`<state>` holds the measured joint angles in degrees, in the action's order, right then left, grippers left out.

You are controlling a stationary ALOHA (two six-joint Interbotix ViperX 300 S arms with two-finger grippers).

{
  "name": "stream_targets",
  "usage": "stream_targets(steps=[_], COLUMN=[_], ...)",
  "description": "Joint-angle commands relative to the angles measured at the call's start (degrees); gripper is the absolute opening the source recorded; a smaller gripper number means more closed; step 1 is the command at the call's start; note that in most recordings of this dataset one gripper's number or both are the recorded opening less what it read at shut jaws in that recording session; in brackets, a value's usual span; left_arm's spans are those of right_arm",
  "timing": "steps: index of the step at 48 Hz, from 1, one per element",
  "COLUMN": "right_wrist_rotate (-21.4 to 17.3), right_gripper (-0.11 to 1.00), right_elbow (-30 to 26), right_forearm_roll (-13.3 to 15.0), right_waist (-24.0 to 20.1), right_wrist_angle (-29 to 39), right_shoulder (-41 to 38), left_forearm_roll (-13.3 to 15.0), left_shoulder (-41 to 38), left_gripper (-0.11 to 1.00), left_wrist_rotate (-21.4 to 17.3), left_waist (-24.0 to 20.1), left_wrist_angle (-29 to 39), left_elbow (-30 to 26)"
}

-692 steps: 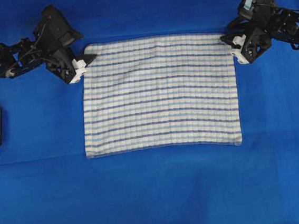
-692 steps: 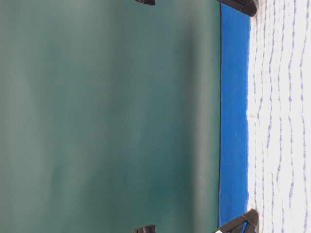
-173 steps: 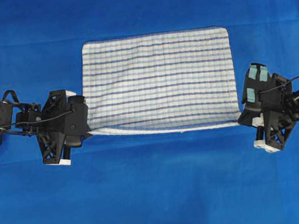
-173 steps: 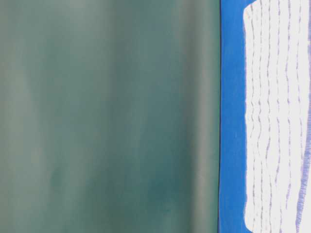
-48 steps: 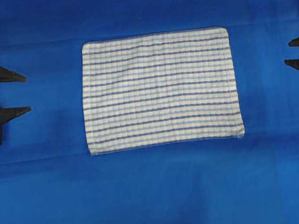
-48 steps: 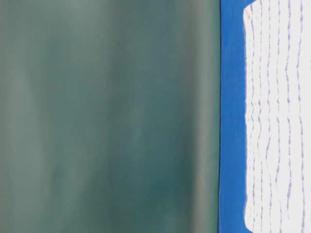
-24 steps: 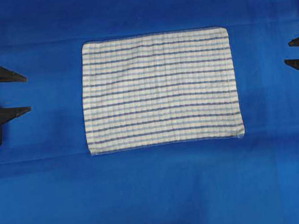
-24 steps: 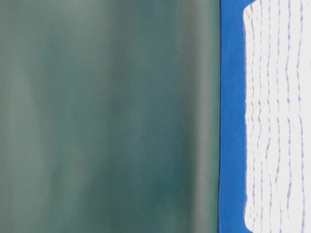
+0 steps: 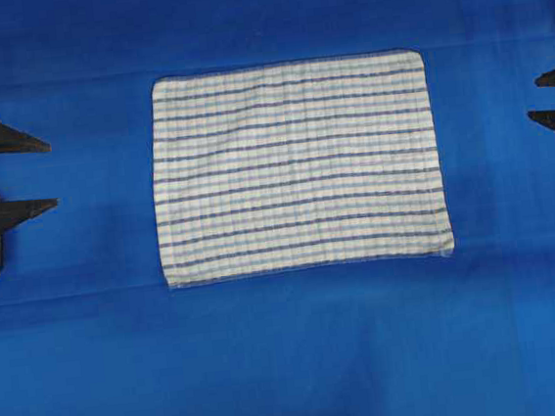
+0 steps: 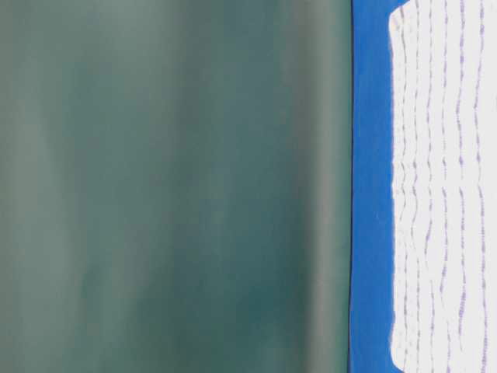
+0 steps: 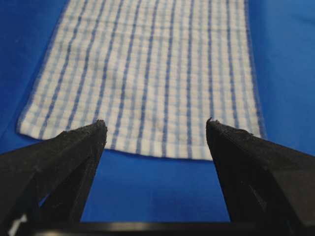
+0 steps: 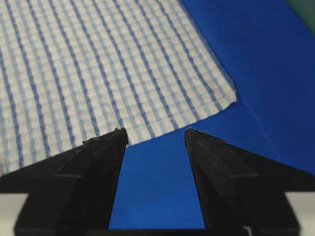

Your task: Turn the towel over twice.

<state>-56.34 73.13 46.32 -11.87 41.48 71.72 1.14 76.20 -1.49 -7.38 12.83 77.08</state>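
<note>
Overhead view first, and the large rectangular white towel with thin dark-blue and light-blue stripes (image 9: 298,167) lies spread flat on the plain blue cloth covering the worktop (image 9: 293,364), every corner out, no fold showing. Nothing is touching it. Off the towel's left edge, well apart from it, sits the left end effector (image 9: 43,174), two black pointed fingers spread wide with bare blue cloth between them. Off the towel's right edge, also well apart, the right end effector (image 9: 537,96) pokes in with its fingers parted too, empty.

Over to the left wrist view: the towel (image 11: 147,73) runs away from the camera, stripes going lengthwise, its near hem just beyond the wide-set tips of the left end effector (image 11: 156,126). Blue cloth (image 11: 152,187) fills the gap between the fingers; nothing is gripped.

Right wrist view now: the right end effector (image 12: 156,132) is angled toward a corner of the towel (image 12: 98,64), jaws apart, and the hem crosses just past the tips.

Table-level view: the towel (image 10: 443,194) lies flat on the blue cloth (image 10: 371,194), a dull green backdrop (image 10: 171,186) behind it.
</note>
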Motion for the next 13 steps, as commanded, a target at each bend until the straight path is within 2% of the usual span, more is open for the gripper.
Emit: stream_targets(steps=[1, 13], right_wrist_rotate=[-0.09, -0.09], right_gripper=[0.57, 0.57], right_elbow=[-0.62, -0.53], right_forearm_roll=[0.44, 0.44], right_waist=[0.18, 0.18], right_wrist_angle=[-0.35, -0.53], right_shoulder=[-0.97, -0.97], left_forearm_roll=[0.0, 0.09], left_shoulder=[-0.35, -0.35], left_gripper=[0.78, 0.78], left_wrist_rotate=[-0.09, -0.09], left_waist=[-0.18, -0.18], left_wrist_angle=[-0.53, -0.53], left_elbow=[-0.53, -0.44])
